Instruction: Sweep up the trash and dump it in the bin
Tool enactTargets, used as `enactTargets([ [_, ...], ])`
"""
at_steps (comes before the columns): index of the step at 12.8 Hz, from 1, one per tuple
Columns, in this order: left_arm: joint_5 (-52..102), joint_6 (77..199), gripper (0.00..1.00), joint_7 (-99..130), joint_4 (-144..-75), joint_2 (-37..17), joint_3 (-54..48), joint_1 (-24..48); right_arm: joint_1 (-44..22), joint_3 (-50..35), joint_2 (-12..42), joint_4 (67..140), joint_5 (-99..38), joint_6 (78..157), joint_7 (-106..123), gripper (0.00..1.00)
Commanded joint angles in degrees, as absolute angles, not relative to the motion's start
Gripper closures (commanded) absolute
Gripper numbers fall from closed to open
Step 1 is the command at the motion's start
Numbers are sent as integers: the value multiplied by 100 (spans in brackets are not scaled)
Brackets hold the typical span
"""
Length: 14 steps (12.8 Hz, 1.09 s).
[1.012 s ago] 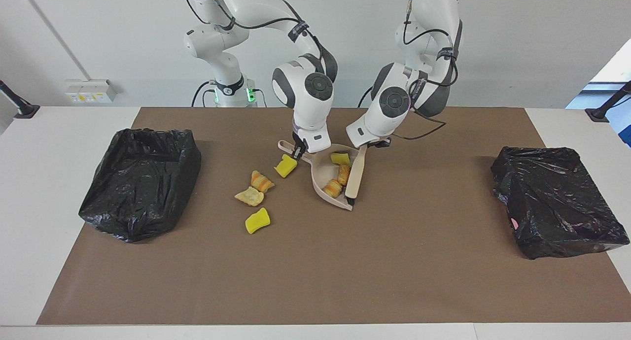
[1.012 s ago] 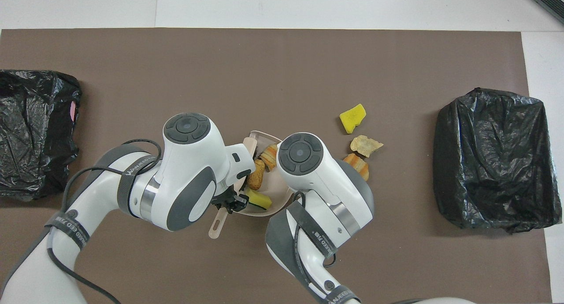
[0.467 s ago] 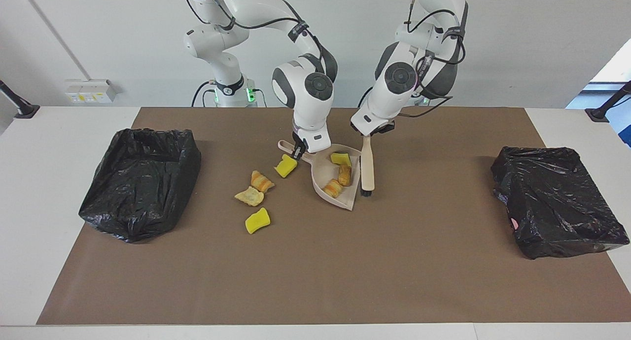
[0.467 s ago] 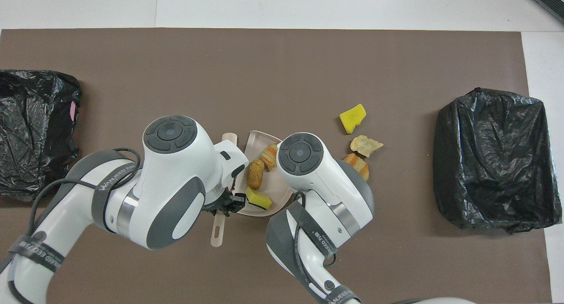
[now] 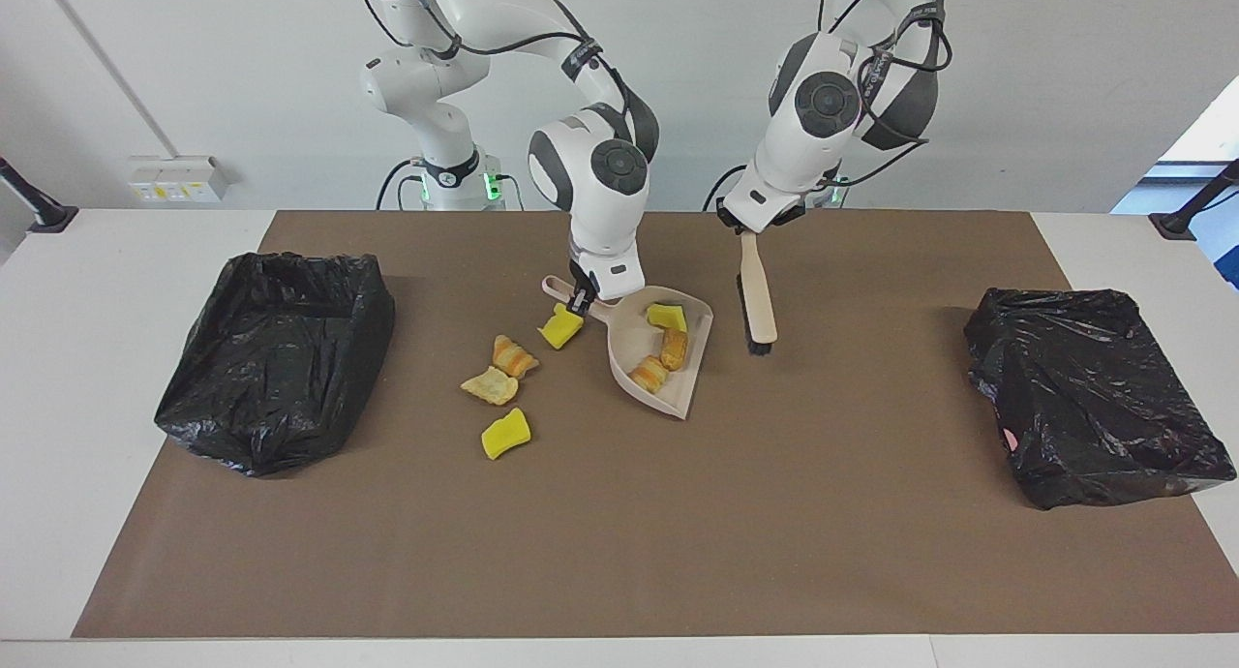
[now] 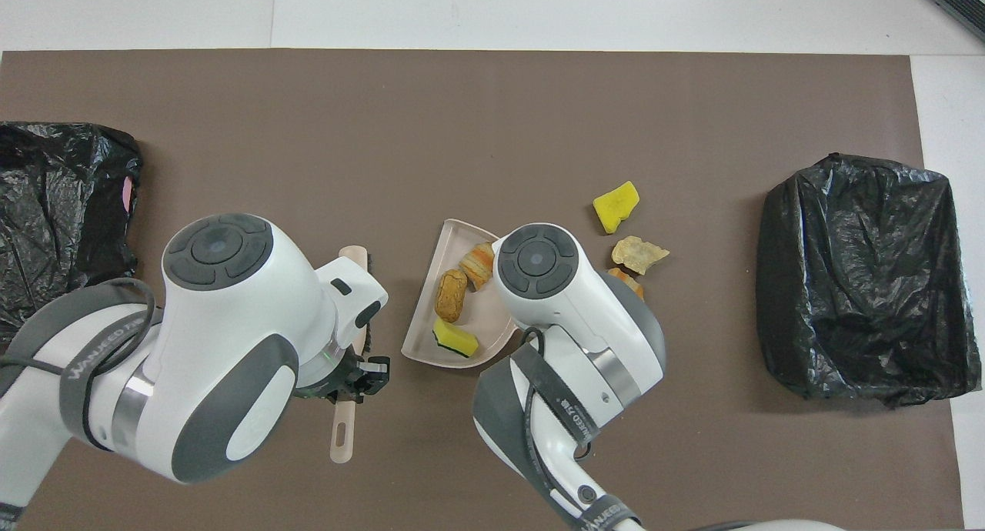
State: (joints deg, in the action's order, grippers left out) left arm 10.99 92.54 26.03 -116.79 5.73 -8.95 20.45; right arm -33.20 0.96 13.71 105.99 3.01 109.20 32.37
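1. Now the left gripper is clamped on the brush handle, holding it raised over the mat beside the dustpan, bristles down.
2. At the pan's handle, the right gripper is closed on it and holds the pan, with its open lip pointing toward the left arm's side.
3. Three pieces of trash lie in the pan: a green-backed sponge and two bread chunks.
4. Four more lie on the mat toward the right arm's end: a sponge touching or just beside the right gripper, two bread chunks close together, and another sponge farther from the robots.
5. To sweep well, I judge the brush should go round the loose pieces and push them toward the lip while the pan stays flat and steady.
6. Probably the sponge by the handle is awkward, since the right gripper crowds it.
7. Two black-lined bins sit at the table's ends, well apart from the trash.
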Motion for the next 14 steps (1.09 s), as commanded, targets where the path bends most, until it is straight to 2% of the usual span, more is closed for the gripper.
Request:
enactTargets([
  [1,1178,9491,100,2786,-12382,1115,-958,2100,-2919,62,994,10591,316,10978,3489,100],
  [4,1186,10299,100,2865,-13348,1817,-1440,2162,-2506,62,590,10495,316,10856,3603,100],
  [5,1187,10318,100,2926,-13472,1898,-1642,2197,-2366,62,537,10381,316,10715,3630,100],
  [8,1222,10878,100,3498,-13911,1916,-2493,2354,-1752,114,335,10082,308,10259,4347,100],
  [11,1915,11503,100,3778,-14229,1986,-3056,2470,-812,114,334,9599,150,9617,5209,100],
  [14,2029,12249,100,4025,-14589,1881,-3498,2470,190,123,395,9457,-26,9387,5895,100],
])
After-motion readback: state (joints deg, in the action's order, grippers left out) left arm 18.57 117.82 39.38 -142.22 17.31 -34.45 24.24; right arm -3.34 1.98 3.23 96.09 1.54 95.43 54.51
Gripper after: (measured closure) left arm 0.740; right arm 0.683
